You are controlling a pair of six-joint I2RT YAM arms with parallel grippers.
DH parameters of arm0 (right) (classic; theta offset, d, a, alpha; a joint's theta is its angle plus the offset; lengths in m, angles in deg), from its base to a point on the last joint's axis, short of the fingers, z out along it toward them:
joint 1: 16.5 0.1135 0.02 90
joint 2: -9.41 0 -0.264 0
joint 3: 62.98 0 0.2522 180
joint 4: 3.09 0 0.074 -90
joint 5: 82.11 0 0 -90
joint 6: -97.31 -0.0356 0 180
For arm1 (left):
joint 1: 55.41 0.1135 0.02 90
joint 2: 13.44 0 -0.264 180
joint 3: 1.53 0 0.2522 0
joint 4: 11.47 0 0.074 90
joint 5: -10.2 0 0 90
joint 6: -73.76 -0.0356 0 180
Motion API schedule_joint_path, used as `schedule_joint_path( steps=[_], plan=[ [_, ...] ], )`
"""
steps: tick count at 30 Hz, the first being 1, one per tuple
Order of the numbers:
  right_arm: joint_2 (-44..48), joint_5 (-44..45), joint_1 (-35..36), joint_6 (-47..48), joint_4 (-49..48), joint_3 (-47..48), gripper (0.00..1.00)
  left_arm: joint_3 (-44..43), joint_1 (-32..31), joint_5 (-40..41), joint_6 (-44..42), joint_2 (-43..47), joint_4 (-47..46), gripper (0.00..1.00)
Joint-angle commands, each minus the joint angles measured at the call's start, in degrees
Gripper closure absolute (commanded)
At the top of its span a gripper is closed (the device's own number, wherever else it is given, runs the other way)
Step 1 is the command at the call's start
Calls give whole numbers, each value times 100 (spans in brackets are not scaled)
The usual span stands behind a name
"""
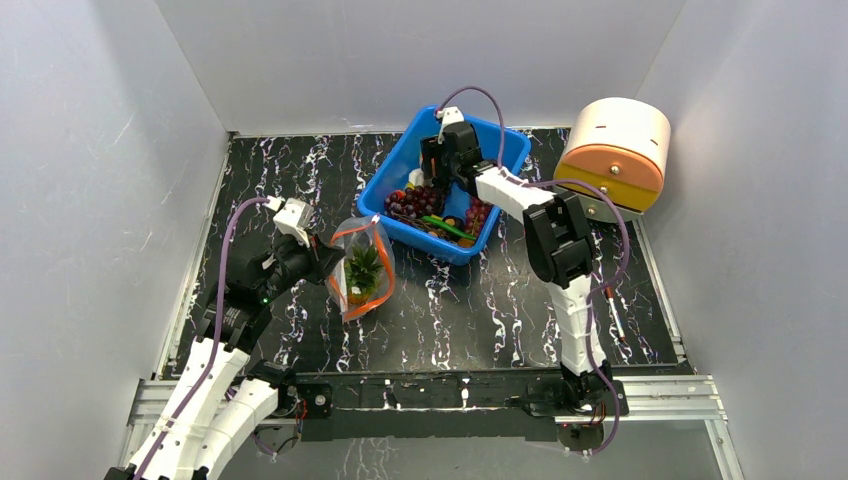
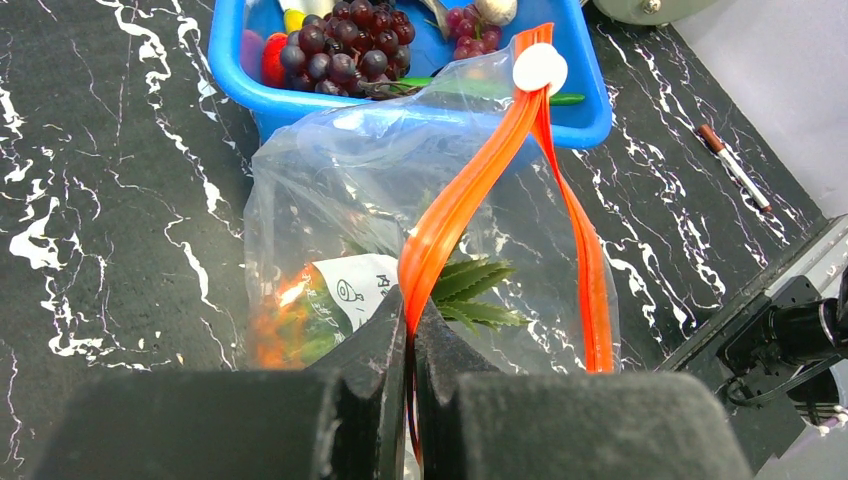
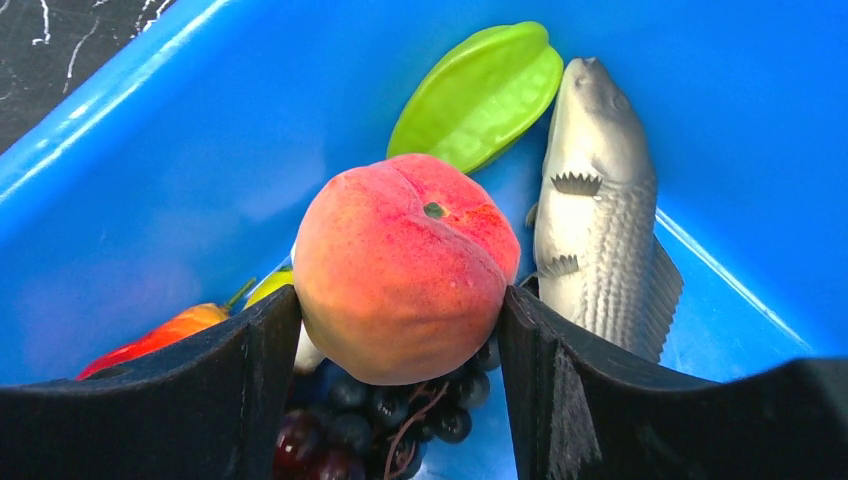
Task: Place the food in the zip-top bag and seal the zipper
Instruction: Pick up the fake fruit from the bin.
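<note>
The clear zip-top bag (image 2: 330,190) stands on the black marble table beside the blue bin, its mouth held up. My left gripper (image 2: 412,305) is shut on the orange-red zipper (image 2: 470,185) on the left side of the mouth. The orange pineapple (image 1: 363,270) with green leaves lies inside the bag. In the bin, my right gripper (image 3: 398,295) has both fingers pressed against the sides of the orange-pink peach (image 3: 405,265), which is held above a dark grape bunch (image 3: 400,420). From above, the right gripper (image 1: 440,170) reaches down into the bin's far side.
The blue bin (image 1: 400,170) also holds a green star fruit (image 3: 480,95), a grey fish (image 3: 600,200) and more grapes (image 2: 345,50). A cream and orange drum (image 1: 615,150) stands at the back right. A pen (image 2: 735,165) lies on the table to the right.
</note>
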Motion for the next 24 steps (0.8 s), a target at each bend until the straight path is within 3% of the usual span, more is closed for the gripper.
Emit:
schedule_joint_path(
  steps=[1,9,24],
  plan=[
    [741,-38,-3,83,-548,-249,52,-6,-7,42,-72,77,-139,100],
    [1731,-183,11,92,-493,-1015,53,16,-8,62,-72,81,-169,100],
    [4736,-659,454,-351,-76,-3019,53,-450,-11,32,433,-362,105,100]
  ],
)
